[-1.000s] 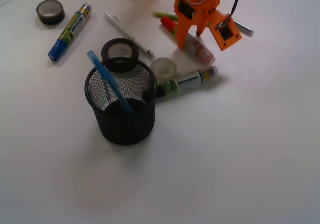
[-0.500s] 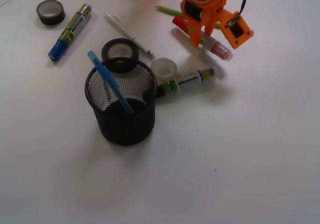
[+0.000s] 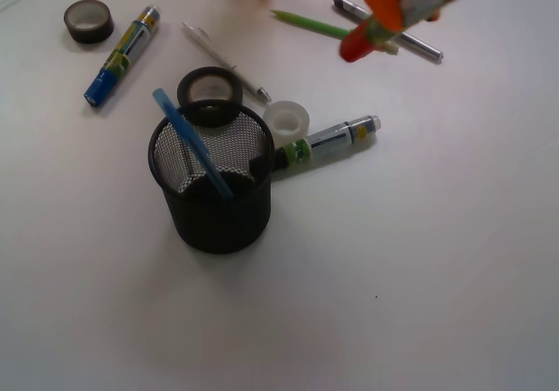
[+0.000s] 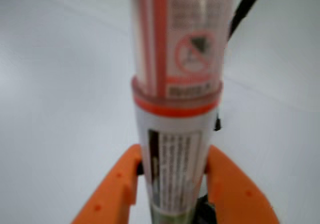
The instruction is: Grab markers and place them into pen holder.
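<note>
Orange gripper (image 4: 172,184) clamps the red-orange marker (image 4: 177,84) above the bench (image 3: 419,260); its label print is too blurred to read. Pen holder (image 3: 212,181) stands well apart, beside clear tape (image 3: 286,120).

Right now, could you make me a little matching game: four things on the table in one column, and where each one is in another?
Things:
1. red marker
2. green marker
3. blue marker
4. blue stick

Places:
A. standing in the holder
B. lying far left, near a tape roll
C. held in the claw, off the table
D. lying just right of the holder

Pairs: 1-C, 2-D, 3-B, 4-A
</note>
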Available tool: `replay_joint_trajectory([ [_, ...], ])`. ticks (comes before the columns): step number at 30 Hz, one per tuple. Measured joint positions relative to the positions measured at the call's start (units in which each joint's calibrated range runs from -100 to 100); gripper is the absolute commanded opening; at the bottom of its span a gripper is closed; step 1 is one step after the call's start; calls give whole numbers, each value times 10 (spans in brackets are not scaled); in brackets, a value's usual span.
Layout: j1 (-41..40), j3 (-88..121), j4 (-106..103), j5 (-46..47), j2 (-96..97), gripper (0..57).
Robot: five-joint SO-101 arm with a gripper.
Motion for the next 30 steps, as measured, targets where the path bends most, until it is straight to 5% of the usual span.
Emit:
replay_joint_trajectory([
  [11, 139, 160, -194, -4, -1, 3],
  [21, 148, 355, -470, -23, 0, 6],
  [23, 148, 365, -475, -29, 0, 48],
  [27, 148, 401, -480, -32, 1, 257],
  [30, 147, 414, -481, -32, -1, 259],
])
